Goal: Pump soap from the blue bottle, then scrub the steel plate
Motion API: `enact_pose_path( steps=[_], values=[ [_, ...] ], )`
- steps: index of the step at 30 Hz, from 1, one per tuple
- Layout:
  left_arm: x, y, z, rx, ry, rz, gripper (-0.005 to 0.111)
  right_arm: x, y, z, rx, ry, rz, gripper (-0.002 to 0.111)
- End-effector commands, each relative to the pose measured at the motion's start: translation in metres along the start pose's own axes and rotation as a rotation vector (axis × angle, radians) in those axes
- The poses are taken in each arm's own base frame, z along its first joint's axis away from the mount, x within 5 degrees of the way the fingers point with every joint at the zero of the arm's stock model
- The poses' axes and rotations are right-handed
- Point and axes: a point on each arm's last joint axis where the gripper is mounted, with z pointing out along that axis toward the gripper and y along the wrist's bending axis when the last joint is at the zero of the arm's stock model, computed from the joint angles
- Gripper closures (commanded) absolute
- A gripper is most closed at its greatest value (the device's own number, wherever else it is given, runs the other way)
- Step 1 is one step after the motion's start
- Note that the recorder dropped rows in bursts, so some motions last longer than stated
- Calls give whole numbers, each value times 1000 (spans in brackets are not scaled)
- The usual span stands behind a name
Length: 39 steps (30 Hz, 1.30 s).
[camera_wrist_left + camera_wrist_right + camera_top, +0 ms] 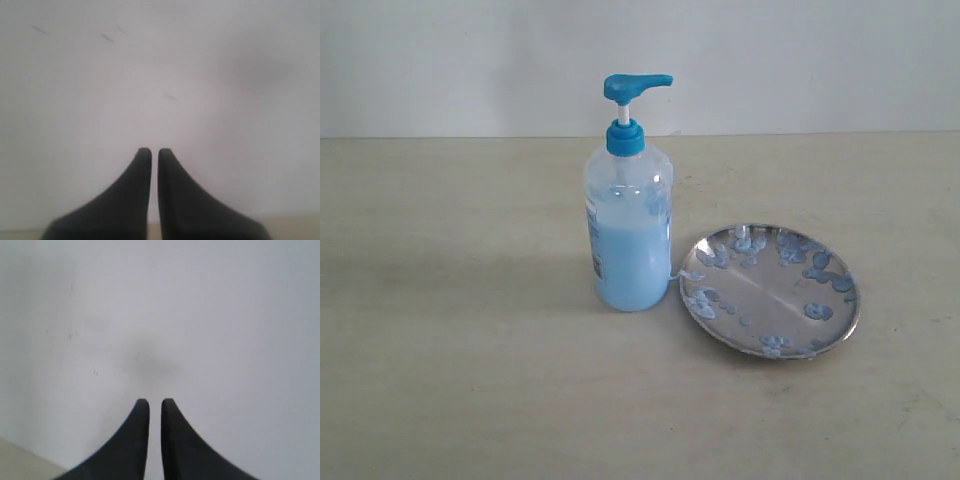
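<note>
Nearest the camera you have the plate [767,290], lying flat on the tabletop [470,400] right of centre in the exterior view. Its shiny face is dotted with pale blue blobs of soap [819,311].

Just left of it the bottle [628,240] stands upright, its base close beside the plate's left rim. You cannot tell whether they touch. More soap fills the bottle's lower part. The blue pump head [635,86] sits raised on its white stem, with the spout pointing right, and a small label [593,240] shows on the bottle's left side.

Neither arm appears in that view. Your left gripper [154,151] has its dark fingers drawn together with only a thin slit between them. It holds nothing and faces a blank pale surface. Your right gripper [155,402] looks the same: closed and empty.
</note>
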Motion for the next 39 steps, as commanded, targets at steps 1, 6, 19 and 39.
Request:
enact_pose_path(
  steps=[1, 6, 19, 39],
  values=[
    [-21, 4, -56, -346, -164, 85, 102, 3, -11, 67, 42, 148, -64, 109],
    [102, -43, -69, -253, 79, -134, 102, 181, -17, 160, 189, 962, 135, 109],
    [238, -71, -178, -164, 24, -110, 102, 247, 5, 135, -24, 1543, 3, 109],
    [226, -99, -200, 123, -228, -134, 102, 292, 18, 137, -163, 1675, 59, 109]
  ],
)
